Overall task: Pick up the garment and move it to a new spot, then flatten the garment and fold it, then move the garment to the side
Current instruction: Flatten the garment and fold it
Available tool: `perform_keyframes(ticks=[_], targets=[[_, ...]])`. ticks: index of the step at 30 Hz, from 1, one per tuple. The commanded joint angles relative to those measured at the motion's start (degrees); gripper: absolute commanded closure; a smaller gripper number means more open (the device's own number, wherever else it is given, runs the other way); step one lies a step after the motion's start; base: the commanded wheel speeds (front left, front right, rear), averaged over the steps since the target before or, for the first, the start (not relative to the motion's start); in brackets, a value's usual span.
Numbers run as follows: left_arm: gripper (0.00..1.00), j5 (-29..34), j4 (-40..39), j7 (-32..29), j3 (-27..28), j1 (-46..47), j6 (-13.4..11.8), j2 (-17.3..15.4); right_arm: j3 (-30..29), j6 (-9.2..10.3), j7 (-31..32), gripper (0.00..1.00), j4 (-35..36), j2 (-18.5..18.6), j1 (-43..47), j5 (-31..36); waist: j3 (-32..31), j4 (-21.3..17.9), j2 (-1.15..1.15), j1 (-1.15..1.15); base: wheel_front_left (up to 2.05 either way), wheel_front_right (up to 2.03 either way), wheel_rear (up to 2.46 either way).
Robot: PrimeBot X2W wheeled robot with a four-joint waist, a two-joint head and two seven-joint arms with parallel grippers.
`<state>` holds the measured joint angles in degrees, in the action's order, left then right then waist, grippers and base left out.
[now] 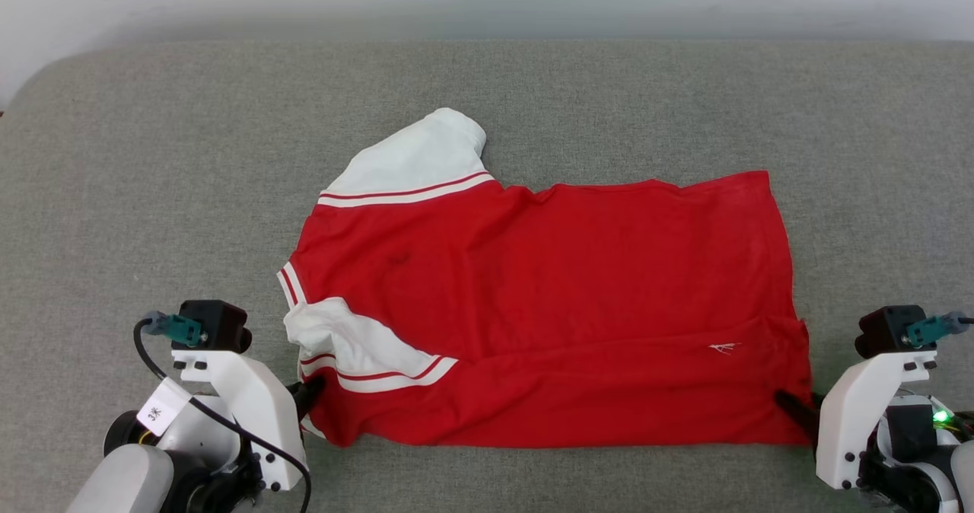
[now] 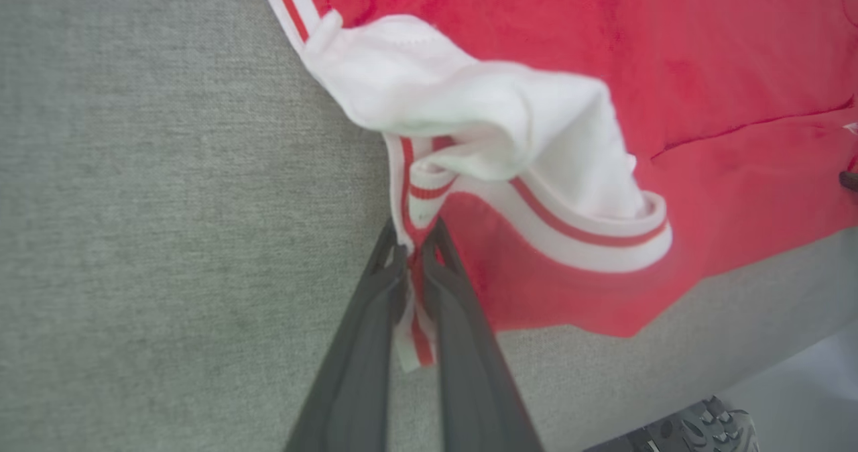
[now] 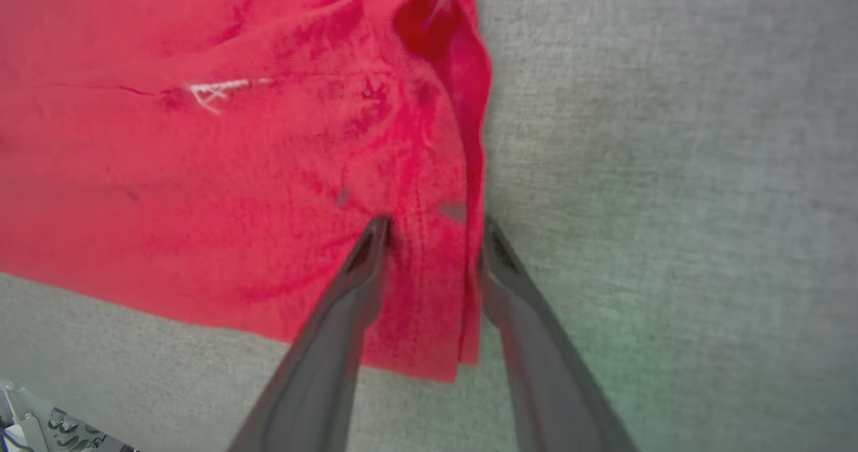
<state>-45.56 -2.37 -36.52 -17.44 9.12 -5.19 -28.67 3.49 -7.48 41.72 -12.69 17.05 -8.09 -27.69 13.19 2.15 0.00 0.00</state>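
We have the garment [image 1: 548, 300] spread across the middle of the grey padded surface [image 1: 152, 193]. It's mostly red on top, with one white panel poking out at its far left and another bunched at its near left corner. Right there, the left gripper [image 2: 417, 257] is pinched tight on the red-and-white striped trim, the strip squeezed between its two dark fingers. Over at the near right corner, the right gripper [image 3: 436, 227] has its fingers apart, straddling the garment's side edge. One fingertip presses on the red fabric, the other sits on the grey just beside the hem. A small white mark [image 3: 214, 92] shows on the red nearby.
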Motion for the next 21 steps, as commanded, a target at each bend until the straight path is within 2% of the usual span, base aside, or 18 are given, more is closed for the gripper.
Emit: perform_keyframes(ticks=[1,11,21], targets=[[1.0,-0.2,0.1,0.4,0.0,0.4,0.1,0.2,2.3,-0.01,1.4,1.0,-2.9,-1.3,1.5,-0.6,0.0,0.0,0.0,0.0,0.0,0.0,0.0],[1.0,-0.6,1.5,2.1,0.2,-1.2,0.5,0.4,1.4,0.04,-2.2,1.0,-0.2,1.6,-0.9,-1.4,-3.3,-0.6,0.0,0.0,0.0,0.0,0.0],[1.0,-1.7,1.4,2.6,1.2,-9.0,-1.2,-0.9,1.0,0.01,-1.6,1.0,6.0,0.8,7.3,-1.4,-11.1,-1.8,0.0,0.0,0.0,0.0,0.0]])
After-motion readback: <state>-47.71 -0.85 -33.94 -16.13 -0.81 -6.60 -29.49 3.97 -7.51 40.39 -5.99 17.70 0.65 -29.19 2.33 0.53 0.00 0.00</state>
